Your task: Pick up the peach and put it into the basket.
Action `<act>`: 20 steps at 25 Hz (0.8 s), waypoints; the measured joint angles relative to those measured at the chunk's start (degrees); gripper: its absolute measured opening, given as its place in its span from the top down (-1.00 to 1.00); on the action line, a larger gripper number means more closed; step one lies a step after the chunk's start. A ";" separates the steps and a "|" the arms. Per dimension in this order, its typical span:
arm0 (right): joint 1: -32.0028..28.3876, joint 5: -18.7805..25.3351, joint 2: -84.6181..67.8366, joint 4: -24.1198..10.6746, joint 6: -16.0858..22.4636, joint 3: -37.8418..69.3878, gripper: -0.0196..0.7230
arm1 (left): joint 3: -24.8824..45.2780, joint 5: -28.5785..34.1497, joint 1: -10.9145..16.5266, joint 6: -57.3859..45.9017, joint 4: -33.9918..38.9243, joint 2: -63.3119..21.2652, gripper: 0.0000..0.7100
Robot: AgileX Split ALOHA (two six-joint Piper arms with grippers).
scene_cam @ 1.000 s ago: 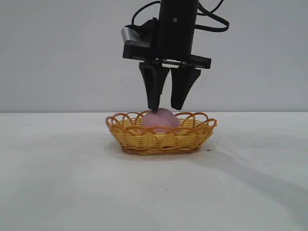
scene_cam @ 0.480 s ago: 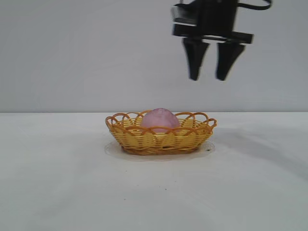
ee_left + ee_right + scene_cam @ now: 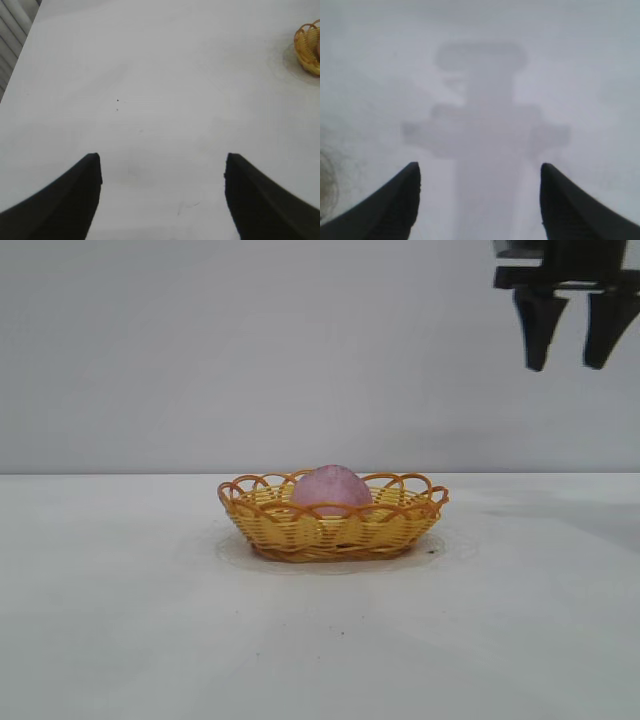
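The pink-mauve peach (image 3: 332, 488) lies inside the orange-yellow wicker basket (image 3: 290, 528) in the middle of the white table. My right gripper (image 3: 567, 362) is open and empty, high at the upper right of the exterior view, well above and to the right of the basket. In the right wrist view the open gripper (image 3: 480, 172) hangs over bare table with its own shadow below. My left gripper (image 3: 162, 162) is open and empty over bare table; the basket (image 3: 306, 46) shows far off at the edge of its view. The left arm is out of the exterior view.
The white table (image 3: 120, 620) spreads wide around the basket, with a plain grey wall behind. A slatted surface (image 3: 12, 35) lies beyond the table's edge in the left wrist view.
My right gripper has let go of the peach in the basket and risen up and to the right, away from it. The peach and basket stay put.
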 joint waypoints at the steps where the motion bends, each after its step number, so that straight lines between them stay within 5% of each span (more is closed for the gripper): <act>1: -0.70 0.10 -0.49 0.00 0.15 0.00 -0.24 | 0.00 0.00 0.00 0.00 0.00 0.00 -0.29; 9: -1.96 0.33 -8.28 0.08 0.95 1.87 -0.24 | 0.00 0.00 0.00 0.00 0.00 0.00 -0.29; 20: -1.96 0.67 -31.17 -0.41 1.59 23.44 -0.24 | 0.00 0.00 0.00 0.00 0.06 0.00 -0.29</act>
